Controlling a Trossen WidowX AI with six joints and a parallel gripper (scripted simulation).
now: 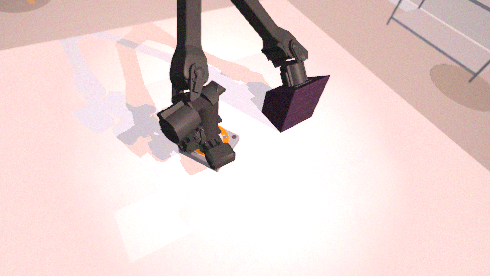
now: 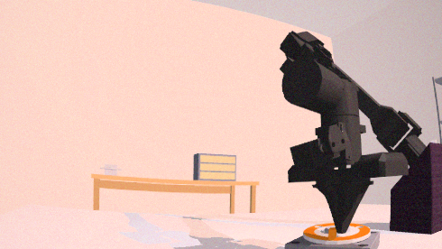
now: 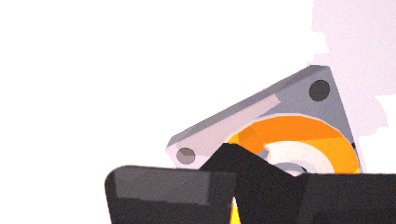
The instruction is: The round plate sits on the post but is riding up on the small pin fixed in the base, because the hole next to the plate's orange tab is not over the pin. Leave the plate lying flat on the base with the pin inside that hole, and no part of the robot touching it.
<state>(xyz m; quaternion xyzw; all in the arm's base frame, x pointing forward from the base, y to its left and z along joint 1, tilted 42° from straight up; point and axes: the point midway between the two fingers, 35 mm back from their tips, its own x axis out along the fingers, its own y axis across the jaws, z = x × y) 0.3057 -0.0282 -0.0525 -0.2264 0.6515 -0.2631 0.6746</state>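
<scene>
Fingers pressed together and holding nothing, the gripper (image 2: 341, 227) is pictured with its pointed tip lowered onto the round plate (image 2: 356, 233), which lies directly beneath the jaws on the grey base (image 2: 361, 244). From the outside view, the tip is seen meeting the plate's upper face just beside the orange tab (image 2: 332, 234), which sits slightly to the near left of the jaws; whether tip and tab actually touch cannot be told. In the wrist view, the plate (image 3: 310, 137) is shown ahead of and below the closed fingers as an orange ring around a paler centre, set on a square base (image 3: 295, 97) with dark holes at its corners. The pin and the hole next to the tab are hidden by the gripper. A sideways push on the tab is judged to be what the coming move depends on, so that the plate is turned about its post until the hole is brought over the pin.
</scene>
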